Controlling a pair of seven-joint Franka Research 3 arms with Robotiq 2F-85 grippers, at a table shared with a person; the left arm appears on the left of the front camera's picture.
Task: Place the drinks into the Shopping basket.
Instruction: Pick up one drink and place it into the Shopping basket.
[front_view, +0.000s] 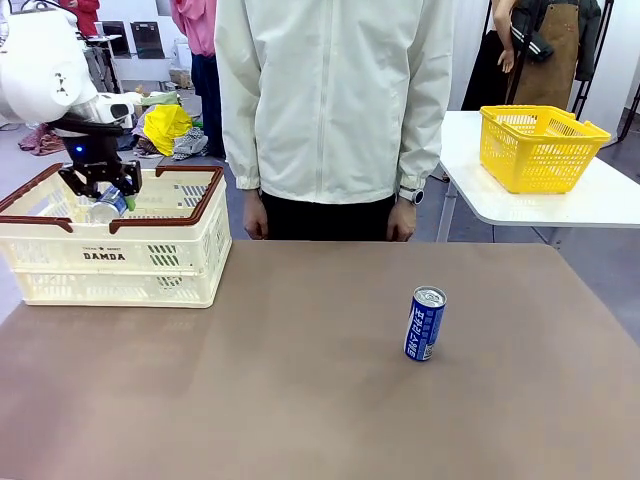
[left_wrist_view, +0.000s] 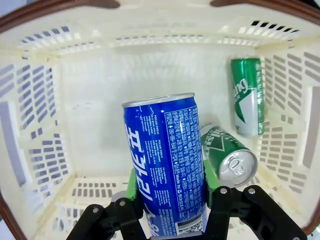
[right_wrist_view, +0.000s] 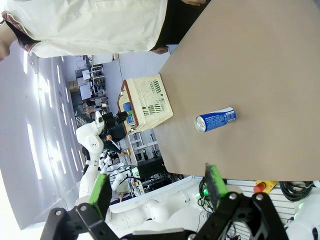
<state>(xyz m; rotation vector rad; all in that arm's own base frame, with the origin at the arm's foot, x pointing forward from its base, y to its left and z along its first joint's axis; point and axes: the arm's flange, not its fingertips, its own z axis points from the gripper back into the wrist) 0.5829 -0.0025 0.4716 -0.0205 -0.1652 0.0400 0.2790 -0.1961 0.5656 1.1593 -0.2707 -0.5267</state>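
Clamped in your left gripper (left_wrist_view: 170, 200), the blue can (left_wrist_view: 167, 165) hangs above two green cans (left_wrist_view: 230, 155); release left of them. Right gripper (right_wrist_view: 157, 187) stands apart.

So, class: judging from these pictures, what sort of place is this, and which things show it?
Probably a robotics lab staged as a shop: a white robot arm works over a cream slotted plastic shopping basket, and more white robots stand behind under ceiling strip lights.
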